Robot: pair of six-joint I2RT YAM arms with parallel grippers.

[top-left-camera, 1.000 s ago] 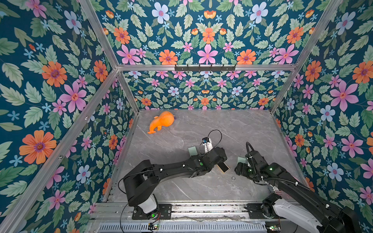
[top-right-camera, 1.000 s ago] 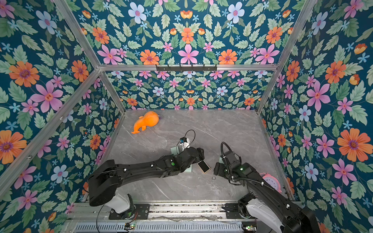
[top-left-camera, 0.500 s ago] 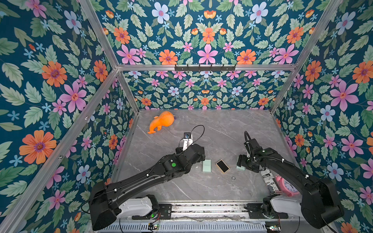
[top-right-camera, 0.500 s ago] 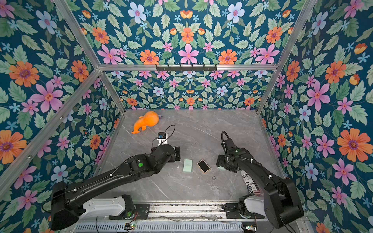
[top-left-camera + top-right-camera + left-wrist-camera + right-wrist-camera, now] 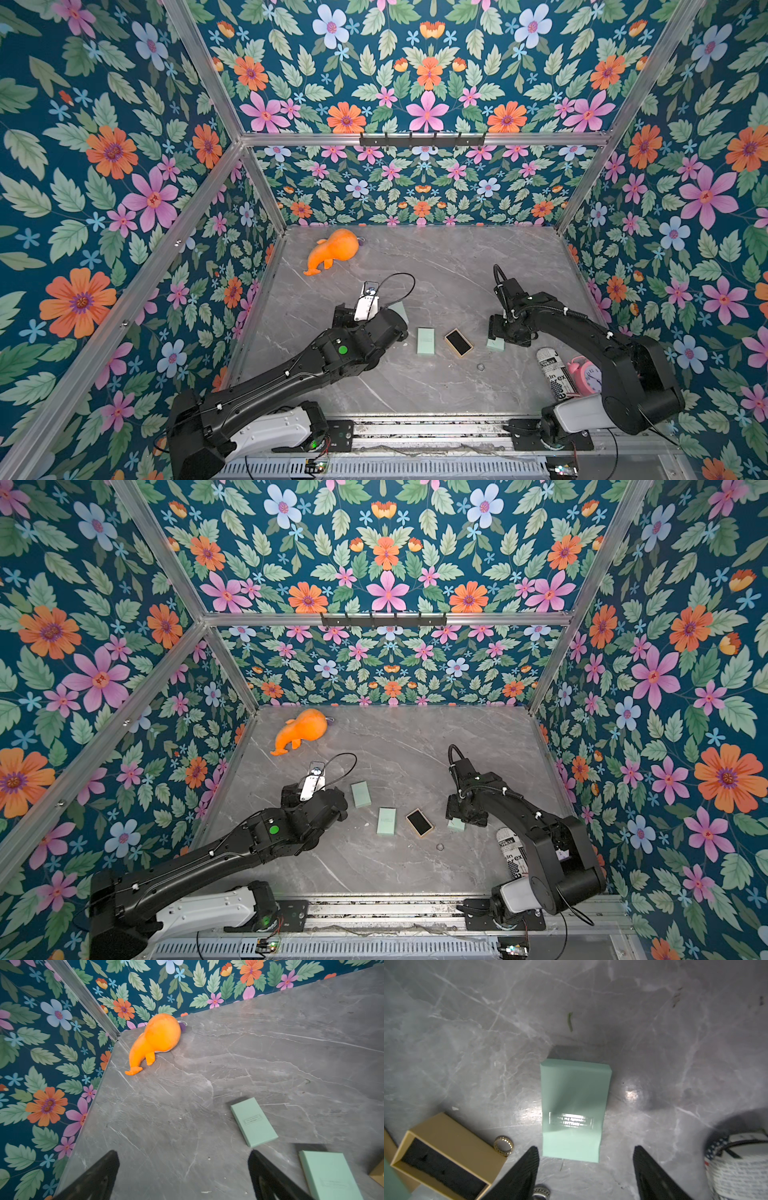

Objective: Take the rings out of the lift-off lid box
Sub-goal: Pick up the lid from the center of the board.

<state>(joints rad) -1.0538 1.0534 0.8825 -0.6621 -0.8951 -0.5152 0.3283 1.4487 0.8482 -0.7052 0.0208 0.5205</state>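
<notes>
In both top views the left gripper [image 5: 343, 316] has been pulled back toward the left wall, and a flat mint-green cardboard box [image 5: 425, 340] has been left on the grey marble table [image 5: 415, 395] beside the open tan box with black foam [image 5: 459, 343]. In the left wrist view its jaws are seen spread wide and empty. In the right wrist view the right gripper [image 5: 585, 1148] jaws, slightly narrowed, are spread astride another mint-green lidded box [image 5: 574, 1109], not closed on it, with a gold beaded ring [image 5: 503, 1145] and a silvery ring [image 5: 541, 1191] already out on the table, so that lid is judged next.

The newsprint-patterned can [image 5: 555, 374] shows the letter fragments "in" and "rex". The mint-green box [image 5: 571, 1109] carries a framed silver stamp, too blurred to read.
</notes>
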